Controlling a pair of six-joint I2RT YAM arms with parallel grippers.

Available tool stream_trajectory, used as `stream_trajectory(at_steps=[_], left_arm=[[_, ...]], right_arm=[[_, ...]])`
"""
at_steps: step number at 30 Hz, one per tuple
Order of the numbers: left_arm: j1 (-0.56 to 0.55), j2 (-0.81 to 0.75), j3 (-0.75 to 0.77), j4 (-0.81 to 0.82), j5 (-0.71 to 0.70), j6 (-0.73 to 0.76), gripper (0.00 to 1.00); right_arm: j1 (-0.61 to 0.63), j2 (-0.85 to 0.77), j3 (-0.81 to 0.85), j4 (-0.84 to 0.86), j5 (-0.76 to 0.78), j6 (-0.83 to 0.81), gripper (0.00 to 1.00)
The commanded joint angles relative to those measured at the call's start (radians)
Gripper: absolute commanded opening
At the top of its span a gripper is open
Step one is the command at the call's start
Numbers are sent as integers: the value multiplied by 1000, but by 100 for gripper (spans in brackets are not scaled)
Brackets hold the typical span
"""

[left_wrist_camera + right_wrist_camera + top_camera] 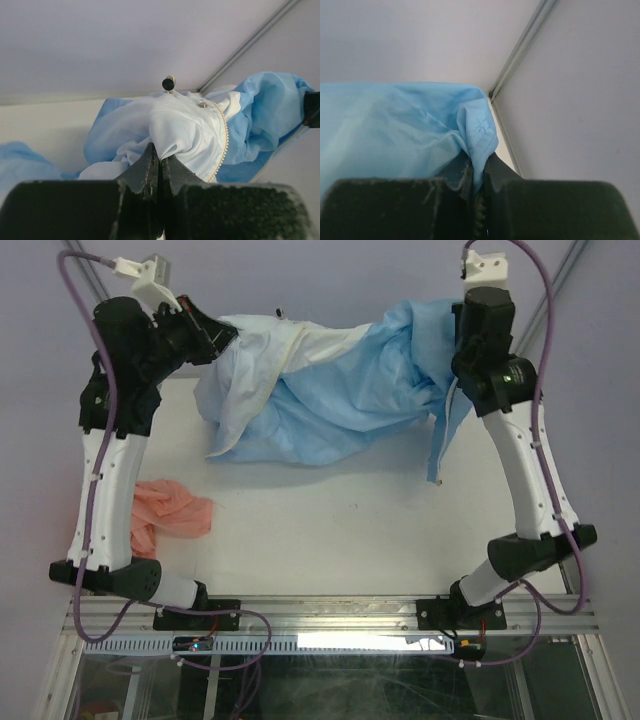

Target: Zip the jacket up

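The light blue jacket [330, 390] hangs bunched between both arms above the far half of the table, its paler lining [250, 370] on the left. My left gripper [222, 337] is shut on the pale lining fabric [175, 135]; the white zipper [223, 140] and a metal snap [203, 105] run just right of its fingers. My right gripper [462, 315] is shut on a fold of the blue fabric [480, 135] at the jacket's right end. A strip of the jacket [437, 445] dangles below the right gripper.
A salmon-pink garment [170, 512] lies crumpled on the white table [350, 530] at the left, beside the left arm. Grey walls meet in a corner behind the jacket [520, 50].
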Motion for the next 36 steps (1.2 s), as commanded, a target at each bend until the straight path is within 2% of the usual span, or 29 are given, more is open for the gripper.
stream_trajectory(at_steps=[1,3,7,10,13,15,18,20,23,25,30,32,36], left_arm=[[-5,-155,74,161,128,-93,0],[-5,-149,52,195,155,-121,0],[-5,-82,-2,224,118,-134,0],[-5,34,-19,242,86,-134,0],[-5,167,-2,261,-5,-134,0],[-5,273,41,259,-67,-129,0],[-5,445,138,229,-143,-117,0],[-5,545,196,197,-190,-102,0],[-5,630,231,161,-239,-70,8],[-5,636,202,158,-260,-61,14],[-7,544,74,164,-224,-50,34],[-15,471,0,172,-213,-45,48],[-59,290,-226,211,-224,-48,62]], right_arm=[[13,-175,9,169,126,-52,5],[18,-173,-8,183,130,-45,5],[36,-108,-33,228,153,-20,5],[47,-23,-47,275,164,10,4],[58,101,-43,318,117,33,6],[72,200,11,298,77,34,8],[102,336,116,174,-18,52,13],[128,374,112,127,-70,64,14],[167,364,33,94,-168,77,15],[182,341,-26,69,-249,99,20],[185,237,-126,20,-461,166,46],[184,167,-186,29,-488,172,61],[185,3,-367,62,-476,199,71]])
